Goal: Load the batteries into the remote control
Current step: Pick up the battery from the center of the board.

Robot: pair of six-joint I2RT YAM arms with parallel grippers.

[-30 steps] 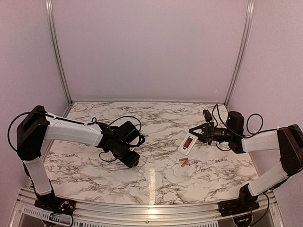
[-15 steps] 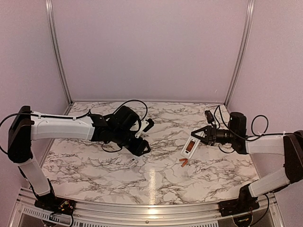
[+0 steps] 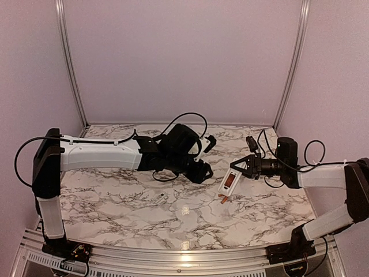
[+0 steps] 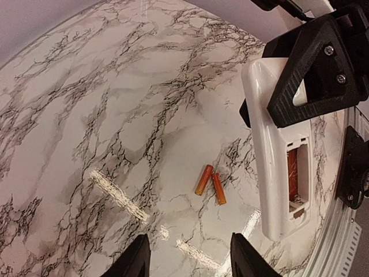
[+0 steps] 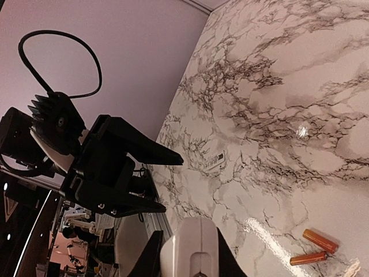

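– remote control first: where does it sit?
– in the right pincer, which is closed on its upper part. it hangs tilted, with its lower end well above the table.
– why held so?
– my guess is that it presents the open battery bay to the other arm. in the left wrist view the recess faces the camera, with something reddish inside. i cannot tell whether that is a cell or lining.
– batteries?
– both orange cells lie on the table, meeting at one tip in a narrow v. neither is gripped.
– and the left pincer?
– it is spread wide with nothing in it, above the table, pointed toward the cells and the remote.
– so the step in hand?
– likely a reach for one cell. with the two lying that close, a finger could nudge the neighbour and set it rolling.
– the small white cover?
– it lies flat on the table, well apart to the left and out of the way.
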